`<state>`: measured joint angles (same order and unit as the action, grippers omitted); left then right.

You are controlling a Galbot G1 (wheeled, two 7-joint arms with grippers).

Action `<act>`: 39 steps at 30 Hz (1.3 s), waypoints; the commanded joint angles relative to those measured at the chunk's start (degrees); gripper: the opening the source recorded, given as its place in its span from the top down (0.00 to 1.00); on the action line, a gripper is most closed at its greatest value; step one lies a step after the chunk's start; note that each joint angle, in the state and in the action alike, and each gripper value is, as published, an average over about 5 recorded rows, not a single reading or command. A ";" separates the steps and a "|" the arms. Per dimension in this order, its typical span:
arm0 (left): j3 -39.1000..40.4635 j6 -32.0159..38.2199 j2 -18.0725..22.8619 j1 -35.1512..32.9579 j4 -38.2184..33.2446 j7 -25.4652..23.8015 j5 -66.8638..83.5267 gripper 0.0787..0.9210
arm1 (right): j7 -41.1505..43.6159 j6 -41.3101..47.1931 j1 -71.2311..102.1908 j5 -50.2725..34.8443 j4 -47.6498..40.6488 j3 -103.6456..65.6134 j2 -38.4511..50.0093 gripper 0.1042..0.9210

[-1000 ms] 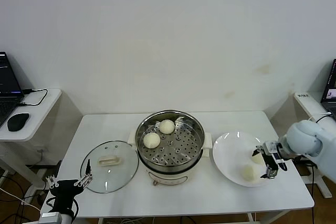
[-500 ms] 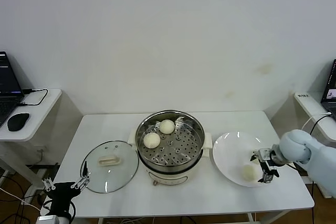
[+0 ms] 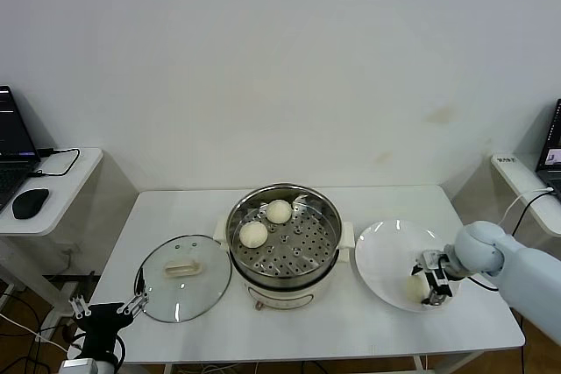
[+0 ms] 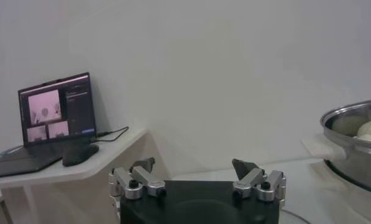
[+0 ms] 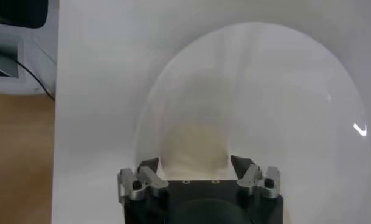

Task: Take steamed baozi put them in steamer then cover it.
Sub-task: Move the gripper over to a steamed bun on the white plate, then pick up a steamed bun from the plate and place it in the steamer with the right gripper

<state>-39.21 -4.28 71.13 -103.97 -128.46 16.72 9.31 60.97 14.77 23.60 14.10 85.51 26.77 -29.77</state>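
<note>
The steamer (image 3: 326, 282) stands mid-table, open, with two baozi on its perforated tray, one farther back (image 3: 279, 211) and one nearer the front left (image 3: 253, 233). The cover (image 3: 182, 276) lies flat on the table left of it. My right gripper (image 3: 431, 285) is low over the white plate (image 3: 381, 256), open, with a third baozi (image 3: 414, 287) between its fingers. The right wrist view shows that baozi (image 5: 194, 146) between the spread fingers of my right gripper (image 5: 194, 163). No fourth baozi shows. My left gripper (image 3: 107, 307) is parked, open, above the table's front left corner.
A side desk (image 3: 61, 183) at the left holds a laptop (image 3: 10, 142) and a mouse (image 3: 30, 202). Another desk edge (image 3: 517, 177) is at the far right. The left wrist view shows my left gripper (image 4: 194, 167), the steamer's rim (image 4: 356, 115) and a laptop (image 4: 55, 119).
My right gripper has dropped around the front baozi. The baozi seen farther back on the plate a second ago no longer shows. The left gripper barely moved.
</note>
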 commanded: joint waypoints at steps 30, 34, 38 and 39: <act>0.49 0.09 -0.56 0.18 -0.87 0.08 0.15 0.12 | 0.41 1.34 -46.85 -19.85 1.40 23.01 -3.66 0.42; 0.30 0.09 -0.50 -0.13 -1.41 0.08 0.16 0.12 | -1.16 1.25 -54.96 -23.81 2.21 28.85 -9.17 0.42; -0.22 0.25 -0.41 -0.49 -1.43 0.15 0.25 0.12 | -3.89 -0.28 -57.47 -27.79 3.49 32.57 -14.33 0.42; -0.36 0.30 -0.38 -0.54 -1.41 0.16 0.27 0.12 | -4.64 -0.97 -57.52 -28.68 3.84 33.18 -15.34 0.42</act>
<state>-39.18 -4.09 70.70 -104.31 -129.68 16.85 9.51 60.18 15.44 -18.28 -5.02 88.11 48.78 -34.94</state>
